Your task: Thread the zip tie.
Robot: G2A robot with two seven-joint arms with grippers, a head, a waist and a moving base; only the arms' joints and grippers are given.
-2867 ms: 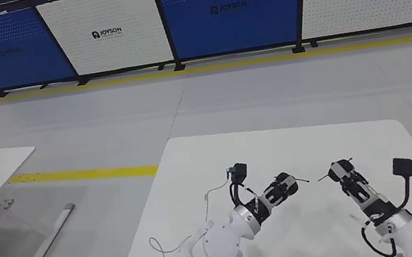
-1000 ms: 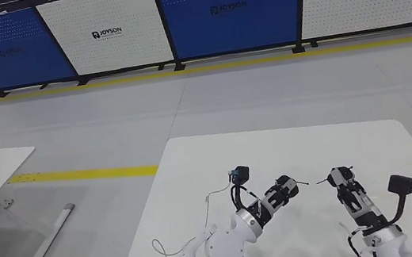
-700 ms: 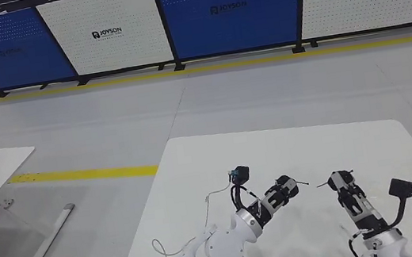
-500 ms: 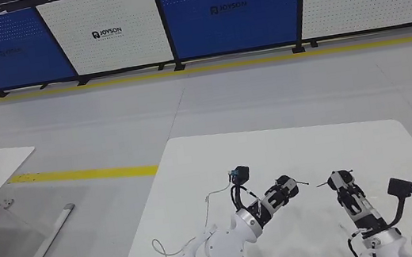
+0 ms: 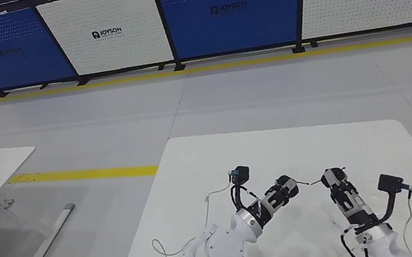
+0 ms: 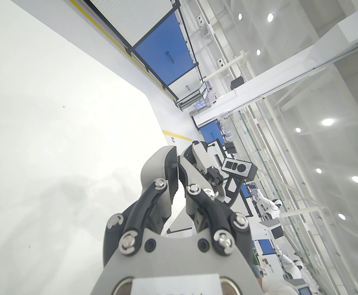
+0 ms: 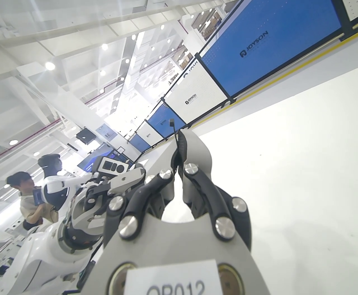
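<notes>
The thin black plastic zip tie (image 7: 174,129) is pinched in the shut right claw (image 5: 326,178). Its small square head is left proud of the tips, presumably so that the slot is unobstructed. The left claw (image 5: 291,186) is likewise pressed shut, with a black sliver, judged to be the tail, projecting from it. Both are held above the white desk (image 5: 273,146), tips almost meeting. The exposed strip is aligned crosswise to the right fingers, head pointed toward the left claw.

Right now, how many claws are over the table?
2. The left gripper and right gripper face each other above the table, near the robot; none seems hidden.
</notes>
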